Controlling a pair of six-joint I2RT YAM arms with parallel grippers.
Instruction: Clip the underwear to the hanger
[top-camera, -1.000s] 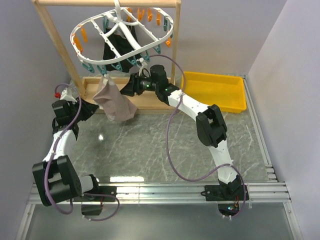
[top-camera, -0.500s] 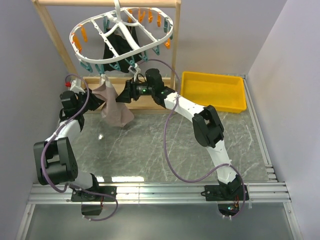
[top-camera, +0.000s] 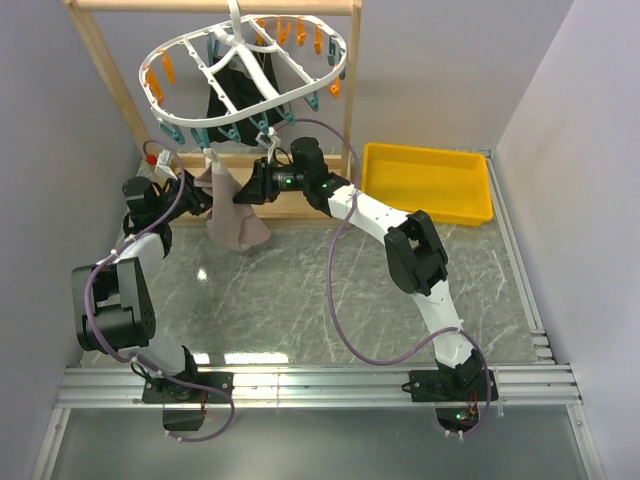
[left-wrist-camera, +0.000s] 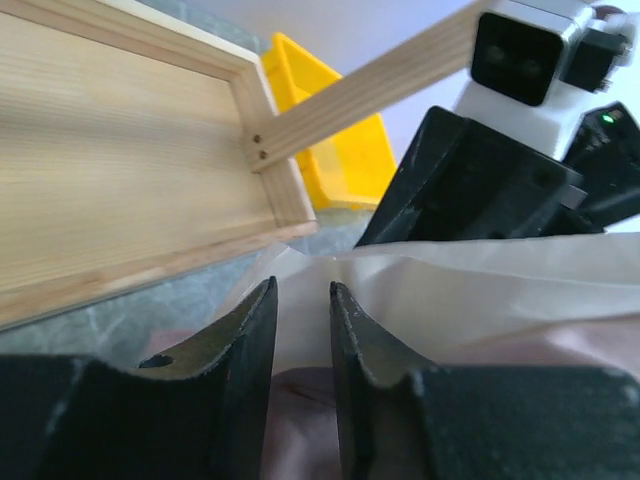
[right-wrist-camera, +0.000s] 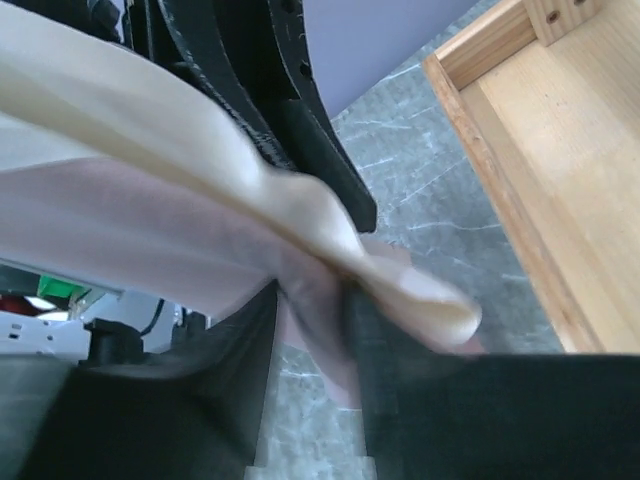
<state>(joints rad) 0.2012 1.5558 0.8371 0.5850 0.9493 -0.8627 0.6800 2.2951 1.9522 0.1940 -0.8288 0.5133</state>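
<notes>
- The underwear (top-camera: 238, 222) hangs below the hanger (top-camera: 232, 52), one top corner seemingly clipped by a teal clothespin (top-camera: 205, 140).
- My right gripper (right-wrist-camera: 312, 300) is closing on a fold of it.
- My left gripper (left-wrist-camera: 302, 300) straddles the fabric, fingers barely apart; I cannot tell whether it grips.
- I judge the second corner still needs clipping.

The underwear (top-camera: 238, 225) is soft matt cloth, hanger (top-camera: 165, 52) smooth plastic, rack (top-camera: 105, 70) bare wood, tabletop (top-camera: 300, 290) glossy.

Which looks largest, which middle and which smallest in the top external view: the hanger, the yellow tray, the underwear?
1. hanger: the widest spread, though it hangs high, probably nearer the camera, which flatters it.
2. yellow tray
3. underwear: bunched and dangling, so it looks smallest.
</notes>
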